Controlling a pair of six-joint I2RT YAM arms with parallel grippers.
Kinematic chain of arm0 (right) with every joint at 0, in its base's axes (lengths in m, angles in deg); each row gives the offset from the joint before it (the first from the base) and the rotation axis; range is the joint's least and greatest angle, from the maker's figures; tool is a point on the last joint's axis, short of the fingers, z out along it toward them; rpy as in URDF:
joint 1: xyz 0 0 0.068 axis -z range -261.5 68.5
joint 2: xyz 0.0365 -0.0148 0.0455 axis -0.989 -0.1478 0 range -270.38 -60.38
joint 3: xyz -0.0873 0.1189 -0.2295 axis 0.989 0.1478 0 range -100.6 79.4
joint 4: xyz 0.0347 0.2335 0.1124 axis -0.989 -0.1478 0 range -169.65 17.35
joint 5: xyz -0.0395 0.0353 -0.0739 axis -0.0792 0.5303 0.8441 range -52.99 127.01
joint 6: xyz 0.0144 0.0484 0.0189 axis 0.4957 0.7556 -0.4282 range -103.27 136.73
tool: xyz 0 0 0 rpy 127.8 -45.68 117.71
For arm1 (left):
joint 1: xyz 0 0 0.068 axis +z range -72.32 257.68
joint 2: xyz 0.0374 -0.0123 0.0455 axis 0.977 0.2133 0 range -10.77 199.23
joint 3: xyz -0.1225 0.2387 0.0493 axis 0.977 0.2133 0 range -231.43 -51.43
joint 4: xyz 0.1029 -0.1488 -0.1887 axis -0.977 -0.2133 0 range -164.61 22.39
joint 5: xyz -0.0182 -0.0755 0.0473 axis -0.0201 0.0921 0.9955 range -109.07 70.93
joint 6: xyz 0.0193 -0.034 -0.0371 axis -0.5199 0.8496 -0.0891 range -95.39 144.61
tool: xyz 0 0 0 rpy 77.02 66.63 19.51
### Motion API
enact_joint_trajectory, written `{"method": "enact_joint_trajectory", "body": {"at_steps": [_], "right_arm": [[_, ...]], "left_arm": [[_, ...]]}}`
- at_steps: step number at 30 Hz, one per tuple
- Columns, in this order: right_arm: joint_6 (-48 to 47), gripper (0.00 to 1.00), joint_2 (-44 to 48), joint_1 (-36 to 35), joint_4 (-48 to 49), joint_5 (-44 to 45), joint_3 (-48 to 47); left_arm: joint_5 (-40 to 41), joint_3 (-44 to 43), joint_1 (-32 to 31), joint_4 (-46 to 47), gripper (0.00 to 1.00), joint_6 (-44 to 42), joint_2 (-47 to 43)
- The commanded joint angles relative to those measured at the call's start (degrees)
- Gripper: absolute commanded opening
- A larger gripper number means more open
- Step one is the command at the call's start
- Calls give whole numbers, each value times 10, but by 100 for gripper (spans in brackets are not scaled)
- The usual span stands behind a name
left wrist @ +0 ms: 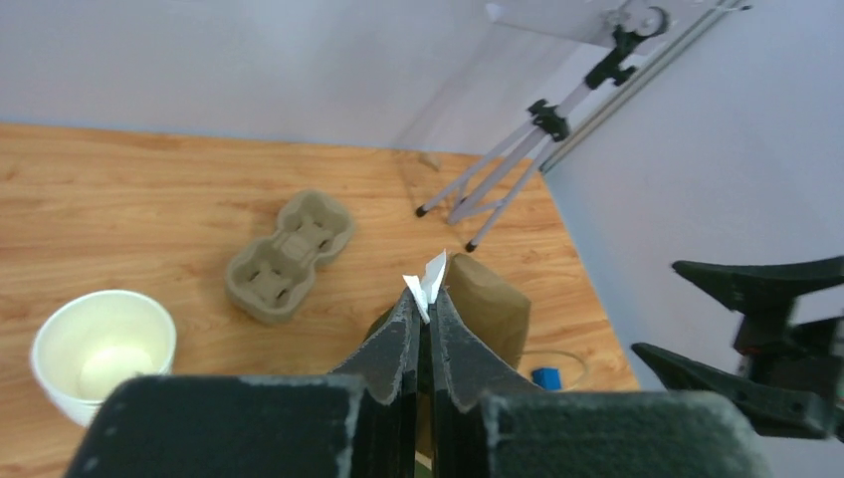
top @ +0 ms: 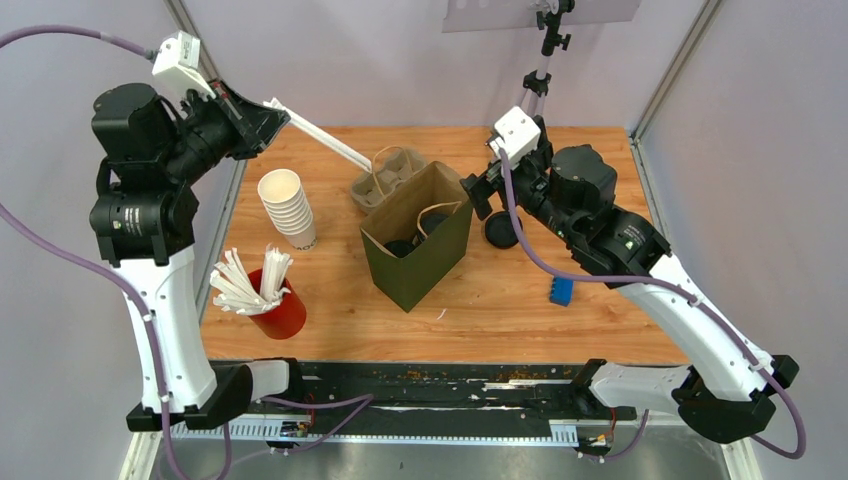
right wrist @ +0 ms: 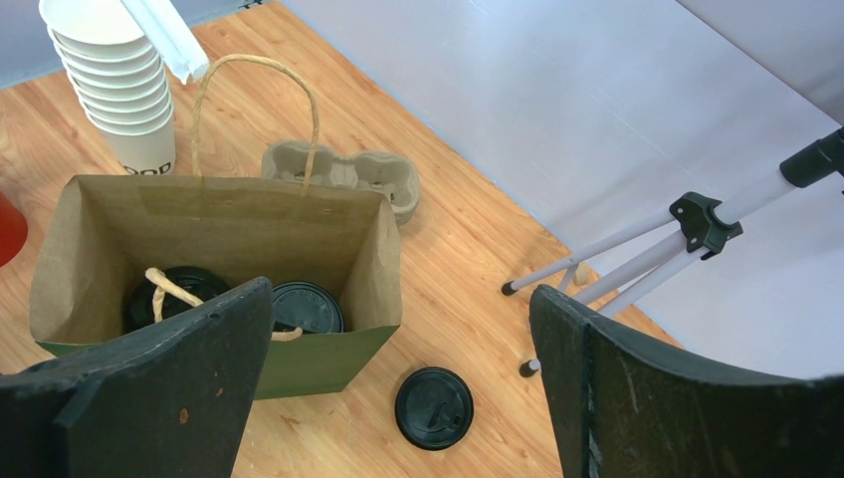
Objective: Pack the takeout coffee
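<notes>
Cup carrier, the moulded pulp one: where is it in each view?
Top external: cup carrier upper centre, just behind the paper bag.
Left wrist: carrier left of centre, up-left of the bag.
Right wrist: carrier upper centre, behind the bag's back wall.
Shared landmark: the paper bag.

A light wooden surface (top: pixel 520 310) with visible grain fills the middle of the enclosure. Plain, matte, pale lilac-grey walls (top: pixel 400 60) close it in on the left, far and right sides. 2 slanted aluminium posts (top: pixel 672 68) run up at the far corners where the walls meet. A tripod (top: pixel 541 82) with thin white legs and black clamps stands at the far edge, right of centre, its feet on the wood close to the wall. A black strip (top: pixel 450 385) lines the near edge, with grey metal sheet (top: pixel 450 462) below it. The light is soft and even, and shadows are faint.
</notes>
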Motion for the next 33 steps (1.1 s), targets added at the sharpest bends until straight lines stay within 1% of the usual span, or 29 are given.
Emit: {"method": "enact_joint_trajectory", "body": {"at_steps": [1, 4, 6, 8, 9, 11, 13, 15, 17, 21, 24, 25, 26, 28, 30, 33], "right_arm": [[-6, 100, 15, 2, 23, 11, -11], [-7, 100, 17, 2, 25, 11, -10], [-6, 100, 18, 2, 27, 11, -8], [-5, 100, 20, 2, 29, 8, -5], [-4, 100, 22, 2, 29, 7, -4], [-2, 100, 25, 2, 29, 6, -2], [-1, 100, 28, 2, 28, 7, 1], [0, 100, 31, 2, 27, 7, 3], [2, 100, 34, 3, 24, 6, 6], [11, 100, 38, 2, 23, 2, 16], [16, 100, 37, 2, 22, -2, 20], [17, 100, 36, 2, 22, -2, 21], [18, 100, 37, 2, 21, -2, 23], [20, 100, 40, 3, 22, 1, 28], [26, 100, 48, 2, 25, 5, 40], [29, 100, 58, 2, 29, 5, 57]], "left_arm": [[-55, 34, 2, 111, 8, 73, -30], [-78, 79, 2, 206, 7, 129, -49], [-90, 82, 2, 223, 7, 133, -49], [-101, 79, 2, 209, 7, 121, -47], [-91, 73, 2, 183, 7, 109, -47], [-36, 33, 2, 88, 4, 65, -43], [67, -15, 2, -36, 6, 20, -38], [164, -50, 2, -134, 6, -17, -40], [235, -66, 2, -198, 6, -43, -49], [338, -66, 2, -295, 3, -83, -66], [387, -67, 2, -358, 2, -106, -65], [390, -56, 2, -366, 2, -123, -73], [390, -34, 2, -367, 2, -135, -86], [416, -3, 2, -367, 2, -132, -115], [425, 14, 2, -366, 2, -139, -121], [437, 75, 2, -361, 5, -143, -126]]}}
